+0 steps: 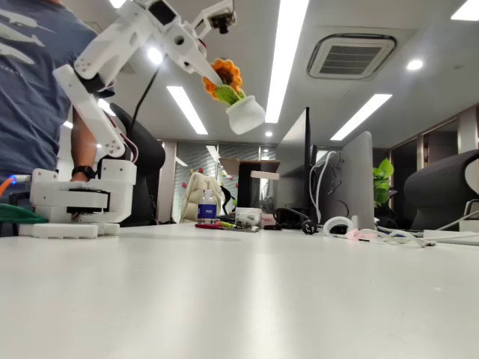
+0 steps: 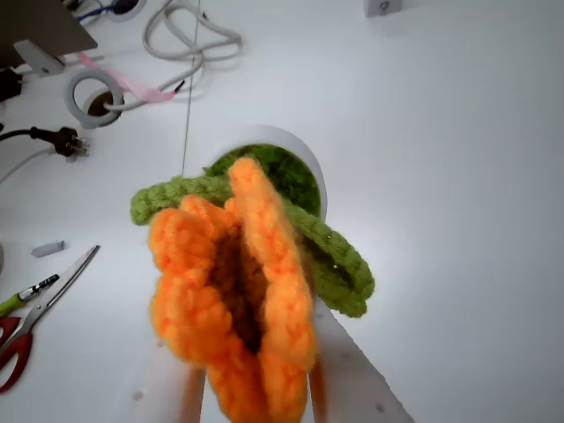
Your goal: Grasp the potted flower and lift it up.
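**While the flower hangs high, hold the grip firm**

Though the lift looks all but done, the hold deserves care. In the fixed view the hand [image 1: 217,78] is raised far above the tabletop [image 1: 239,299], clenched on the flower [image 1: 224,78] by its knitted orange head and green leaves, so the white pot [image 1: 245,114] dangles tilted below and to the right, well clear of everything. The wrist view shows the same grasp from above: the orange petals [image 2: 233,300] are squashed between the white fingers [image 2: 352,370], with the pot [image 2: 304,154] beyond them and the tabletop [image 2: 458,176] far beneath.

My judgement is that the soft yarn is the weak point; the pot's weight pulls on a squashy hold and could slip through. Best keep the fingers pressed as they are, move slowly, avoid jerks or swinging, and hold the arm steady at this height. Scissors [image 2: 40,308] and cables [image 2: 185,35] lie below, should it drop.
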### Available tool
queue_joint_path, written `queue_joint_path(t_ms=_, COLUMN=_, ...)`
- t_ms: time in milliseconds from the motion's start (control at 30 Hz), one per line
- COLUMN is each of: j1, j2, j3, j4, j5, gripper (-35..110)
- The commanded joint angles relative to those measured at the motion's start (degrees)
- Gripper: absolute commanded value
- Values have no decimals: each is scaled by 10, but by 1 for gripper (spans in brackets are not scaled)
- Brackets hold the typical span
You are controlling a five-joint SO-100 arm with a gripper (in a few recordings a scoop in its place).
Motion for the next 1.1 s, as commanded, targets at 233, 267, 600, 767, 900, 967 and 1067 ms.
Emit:
queue_joint_path(t_ms=233, j1=51, j2=256, j3=178, j4=-81, j5=-80, gripper=0)
queue_joint_path(t_ms=267, j1=53, j2=269, j3=185, j4=-87, j5=-83, gripper=0)
queue_joint_path(t_ms=600, j1=55, j2=417, j3=266, j4=-134, j5=-119, gripper=0)
queue_joint_path(t_ms=767, j1=62, j2=461, j3=279, j4=-143, j5=-131, gripper=0)
queue_joint_path(t_ms=900, j1=72, j2=495, j3=288, j4=-154, j5=-135, gripper=0)
queue_joint_path(t_ms=967, j1=77, j2=507, j3=289, j4=-156, j5=-138, gripper=0)
queue_joint_path(t_ms=1067, j1=85, j2=511, j3=277, j4=-156, j5=-140, gripper=0)
